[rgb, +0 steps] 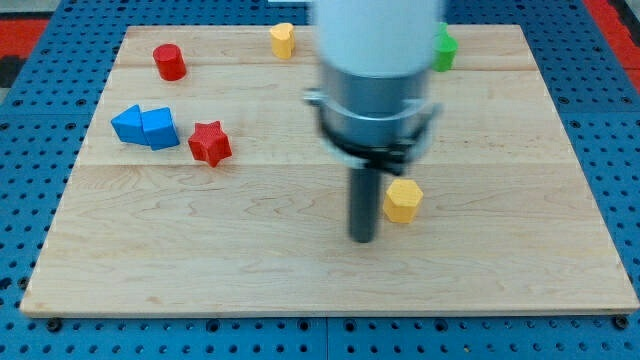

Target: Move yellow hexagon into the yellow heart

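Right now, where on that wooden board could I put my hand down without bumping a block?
The view's bottom strip, below my tip and the yellow hexagon, is bare, as is the right side below the green block. The upper left is crowded: red cylinder, blue blocks, red star.

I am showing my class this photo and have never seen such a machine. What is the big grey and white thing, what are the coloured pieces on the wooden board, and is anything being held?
The large blurred grey and white shape is a robot arm. It has no hand, only a dark rod; my tip rests on the wooden board and pushes blocks. Nothing is held. There is one picture, looking down over the board. The yellow hexagon sits just to the view's right of the tip. The yellow heart lies near the view's top. At the view's left are a red cylinder, two blue blocks touching each other, and a red star. A green block shows partly behind the arm.
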